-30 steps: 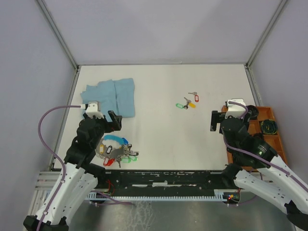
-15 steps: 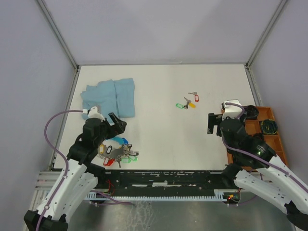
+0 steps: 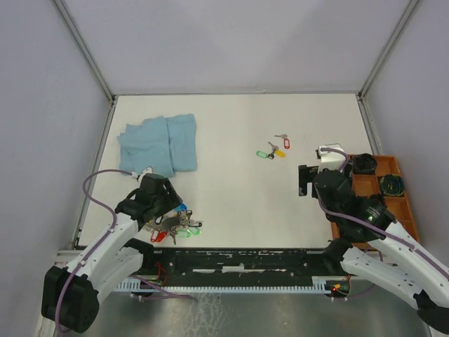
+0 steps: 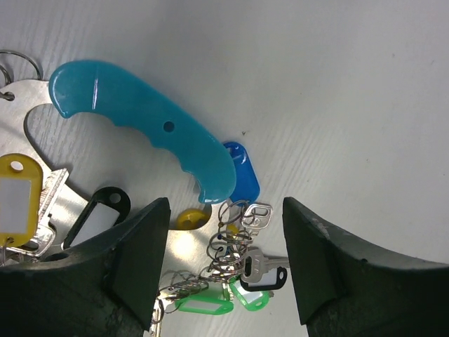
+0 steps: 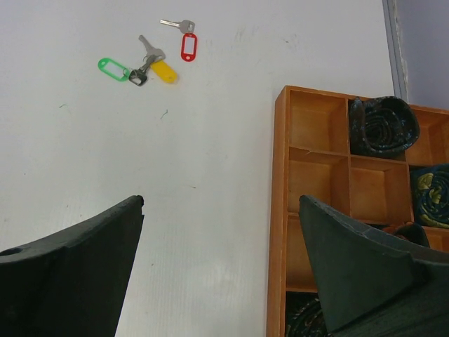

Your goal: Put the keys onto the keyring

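Observation:
Three loose keys [image 3: 274,149] with green, yellow and red tags lie mid-table; in the right wrist view they show as green [image 5: 112,69], yellow [image 5: 163,70] and red [image 5: 188,47]. The keyring [image 4: 140,121], a flat metal piece with a teal handle, lies near the front left with wire rings [image 4: 235,246] and several tagged keys on it. My left gripper [image 4: 226,225] hangs low over it, open, its jaws on either side of the ring cluster without touching it. My right gripper [image 5: 221,210] is open above bare table, well short of the loose keys.
A blue cloth [image 3: 158,144] lies at the back left. An orange compartment tray [image 5: 337,210] holding dark rolled items stands by the right edge, close beside my right gripper [image 3: 303,180]. The keyring bunch [image 3: 172,225] lies near the table's front edge.
My left arm dropped down and toward the front edge, onto the keyring bunch, and its jaws narrowed somewhat. The right gripper drifted slightly left.

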`<state>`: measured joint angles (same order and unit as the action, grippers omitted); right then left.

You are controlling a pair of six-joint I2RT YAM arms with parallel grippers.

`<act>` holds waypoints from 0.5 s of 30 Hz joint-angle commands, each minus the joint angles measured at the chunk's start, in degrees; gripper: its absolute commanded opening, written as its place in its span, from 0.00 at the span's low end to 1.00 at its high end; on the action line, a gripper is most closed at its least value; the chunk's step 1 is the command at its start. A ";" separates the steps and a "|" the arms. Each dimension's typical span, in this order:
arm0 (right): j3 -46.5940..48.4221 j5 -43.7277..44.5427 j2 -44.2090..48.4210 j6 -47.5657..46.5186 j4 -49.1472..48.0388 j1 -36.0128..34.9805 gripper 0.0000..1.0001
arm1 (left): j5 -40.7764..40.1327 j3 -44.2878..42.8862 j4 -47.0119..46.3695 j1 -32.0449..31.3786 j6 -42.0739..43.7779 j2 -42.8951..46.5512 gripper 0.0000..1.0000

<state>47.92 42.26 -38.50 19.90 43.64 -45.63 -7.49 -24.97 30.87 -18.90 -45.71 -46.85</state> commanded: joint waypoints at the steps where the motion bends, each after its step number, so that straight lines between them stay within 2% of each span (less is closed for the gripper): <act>1: 0.20 0.11 -0.51 0.83 -0.83 0.02 1.00 | -0.92 1.33 -4.34 -1.25 -3.56 -2.76 0.70; 15: 0.11 0.20 -0.82 1.78 0.15 0.01 1.00 | 0.61 1.89 -13.97 -6.73 -6.80 -12.01 0.47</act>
<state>47.92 42.24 -39.24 20.80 44.29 -45.63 -7.40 -22.00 21.61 -23.44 -48.80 -56.47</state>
